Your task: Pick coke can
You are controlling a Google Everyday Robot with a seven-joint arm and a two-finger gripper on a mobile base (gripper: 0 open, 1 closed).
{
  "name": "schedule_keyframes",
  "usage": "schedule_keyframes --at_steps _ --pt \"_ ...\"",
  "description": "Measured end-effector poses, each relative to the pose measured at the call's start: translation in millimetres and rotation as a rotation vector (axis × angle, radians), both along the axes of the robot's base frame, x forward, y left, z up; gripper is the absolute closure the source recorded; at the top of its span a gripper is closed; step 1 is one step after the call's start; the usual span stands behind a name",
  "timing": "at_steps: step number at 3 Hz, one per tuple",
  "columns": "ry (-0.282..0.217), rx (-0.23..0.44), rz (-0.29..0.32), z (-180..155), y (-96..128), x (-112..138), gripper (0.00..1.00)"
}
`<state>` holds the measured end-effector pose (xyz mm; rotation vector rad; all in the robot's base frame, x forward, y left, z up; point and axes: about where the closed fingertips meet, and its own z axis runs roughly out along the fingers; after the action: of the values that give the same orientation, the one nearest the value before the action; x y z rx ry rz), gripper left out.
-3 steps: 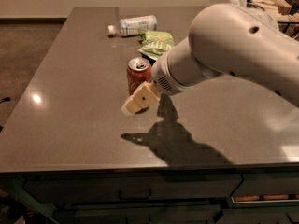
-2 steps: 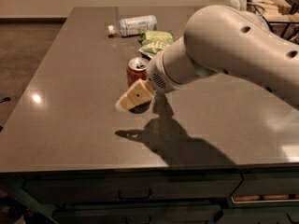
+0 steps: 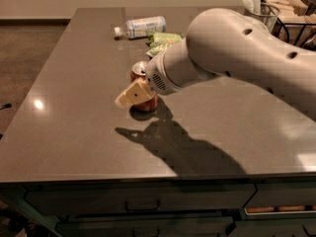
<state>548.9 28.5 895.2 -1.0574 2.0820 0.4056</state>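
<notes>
The coke can point(image 3: 140, 71), red with a silver top, stands upright on the dark grey table point(image 3: 74, 98) near its middle. My gripper point(image 3: 132, 95) reaches in from the right on a bulky white arm point(image 3: 232, 53) and sits right in front of the can, covering most of its body. One cream finger point(image 3: 129, 96) shows, pointing left and down across the can's front. The other finger is hidden.
A clear plastic bottle with a white label point(image 3: 140, 26) lies on its side at the far edge. A green crinkled snack bag point(image 3: 163, 41) lies just behind the can. A wire basket point(image 3: 264, 11) stands at the back right. Drawers run below the table's front edge.
The gripper and arm have moved left and slightly away from the camera, so the finger now lies across the front of the can. The can has shifted a little to the left.
</notes>
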Motion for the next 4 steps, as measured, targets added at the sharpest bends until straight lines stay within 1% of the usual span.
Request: schedule_keyframes --at_steps 1,3,4 --pt "-0.003 0.027 -0.001 1.6 2.8 4.6 0.41" --pt "-0.009 0.024 0.004 4.7 5.0 2.4 0.88" --pt "-0.011 0.023 0.005 6.1 6.1 1.5 1.00"
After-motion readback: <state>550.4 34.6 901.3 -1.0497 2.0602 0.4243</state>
